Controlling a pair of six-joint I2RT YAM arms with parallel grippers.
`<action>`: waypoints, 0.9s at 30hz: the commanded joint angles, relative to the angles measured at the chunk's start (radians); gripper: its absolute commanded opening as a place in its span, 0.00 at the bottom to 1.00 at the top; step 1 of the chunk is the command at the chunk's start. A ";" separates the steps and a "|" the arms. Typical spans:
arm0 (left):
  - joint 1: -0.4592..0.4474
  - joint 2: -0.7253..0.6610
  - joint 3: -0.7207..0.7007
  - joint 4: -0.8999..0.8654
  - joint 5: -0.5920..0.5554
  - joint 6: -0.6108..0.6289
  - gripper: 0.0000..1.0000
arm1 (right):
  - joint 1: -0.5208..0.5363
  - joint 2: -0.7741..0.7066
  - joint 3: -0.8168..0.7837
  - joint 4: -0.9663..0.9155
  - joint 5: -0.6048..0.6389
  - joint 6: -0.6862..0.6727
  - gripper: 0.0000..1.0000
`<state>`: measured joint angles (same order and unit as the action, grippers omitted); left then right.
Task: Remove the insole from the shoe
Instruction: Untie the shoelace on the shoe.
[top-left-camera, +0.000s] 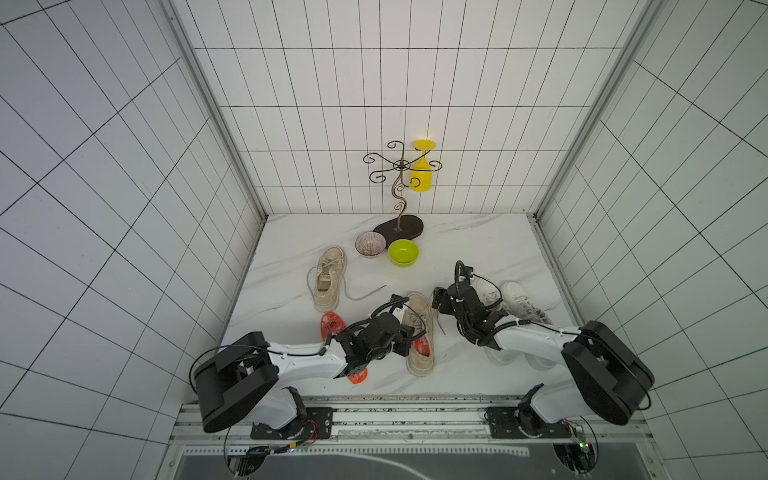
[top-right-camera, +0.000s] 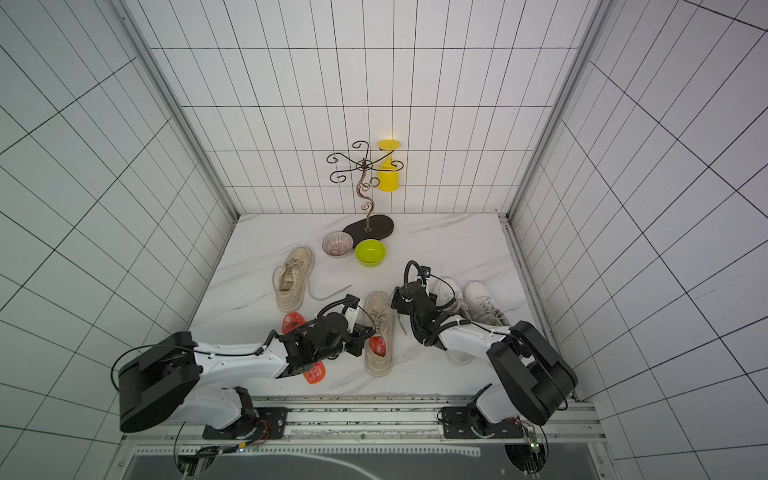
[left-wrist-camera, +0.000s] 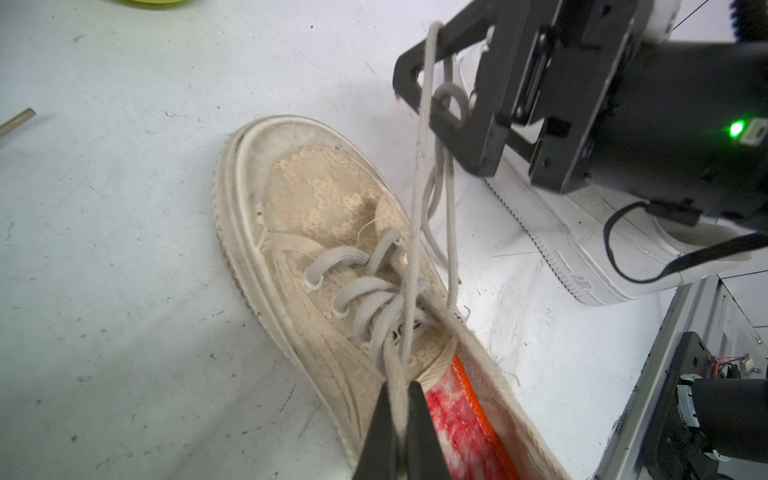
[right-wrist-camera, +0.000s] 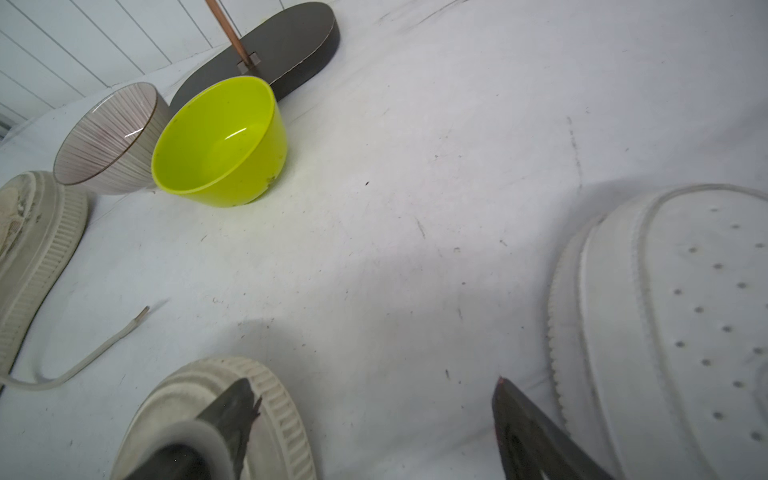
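Insole, red with an orange edge, lies inside the beige shoe, just beneath and beside my left gripper, its length running back toward the heel. That hand is pinched on a lace, not the insole. My right gripper hangs spread by the toe, farther off.

The shoe is dirty beige with a mottled toe, and its lace is pale grey. Its insole is red flecked with white and edged in orange. The loose insole, near left, is orange-red with a dark mesh print. The far shoe is beige. The sneakers, right, are white with dotted toes. The lime bowl is plain; the striped bowl has fine dark lines on white. The glass is yellow. The table is white marble with grey veins.
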<state>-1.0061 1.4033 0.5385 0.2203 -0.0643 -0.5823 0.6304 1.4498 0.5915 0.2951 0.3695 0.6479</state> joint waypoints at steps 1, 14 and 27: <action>-0.009 -0.031 -0.009 0.047 0.016 0.013 0.00 | -0.049 -0.027 0.130 -0.013 0.049 0.030 0.90; -0.008 -0.071 -0.014 0.001 -0.074 -0.003 0.00 | -0.240 -0.150 0.214 -0.250 -0.152 -0.044 0.90; 0.048 -0.013 0.063 -0.002 -0.100 -0.056 0.00 | 0.090 -0.302 0.066 -0.395 -0.354 -0.201 0.79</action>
<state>-0.9688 1.3891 0.5583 0.1635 -0.1326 -0.6193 0.6788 1.1625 0.6979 -0.0433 0.0628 0.4778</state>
